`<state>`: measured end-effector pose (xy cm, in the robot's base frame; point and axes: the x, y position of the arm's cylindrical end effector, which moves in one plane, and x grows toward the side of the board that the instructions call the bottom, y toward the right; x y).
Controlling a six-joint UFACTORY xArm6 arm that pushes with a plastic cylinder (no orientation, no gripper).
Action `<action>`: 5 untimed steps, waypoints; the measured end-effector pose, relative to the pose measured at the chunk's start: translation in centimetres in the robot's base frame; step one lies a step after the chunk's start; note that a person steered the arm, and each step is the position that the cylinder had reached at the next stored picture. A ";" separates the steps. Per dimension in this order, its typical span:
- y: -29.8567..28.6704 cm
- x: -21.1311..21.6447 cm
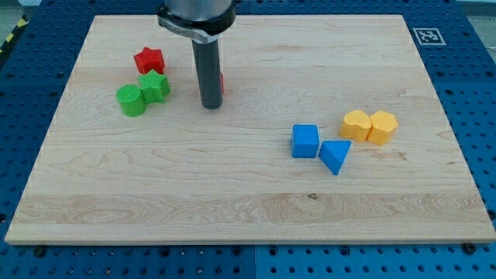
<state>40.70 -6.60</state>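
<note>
Rod [210, 70] hides most of red block [222, 84]; my tip [211, 105] beside it

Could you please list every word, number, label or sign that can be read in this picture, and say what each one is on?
There are no readable words or numbers.
The only sign is a black-and-white square marker at the top right corner of the wooden board; it is a pattern, not text.
The blocks carry no labels, and neither does my tip.

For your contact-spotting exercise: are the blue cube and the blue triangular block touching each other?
Apart. The camera view shows a thin strip of bare wood between the blue cube and the blue triangular block to its right.
</note>
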 end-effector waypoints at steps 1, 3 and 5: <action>-0.3 -1.9; -0.3 -3.0; -1.2 4.9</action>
<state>45.59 -7.81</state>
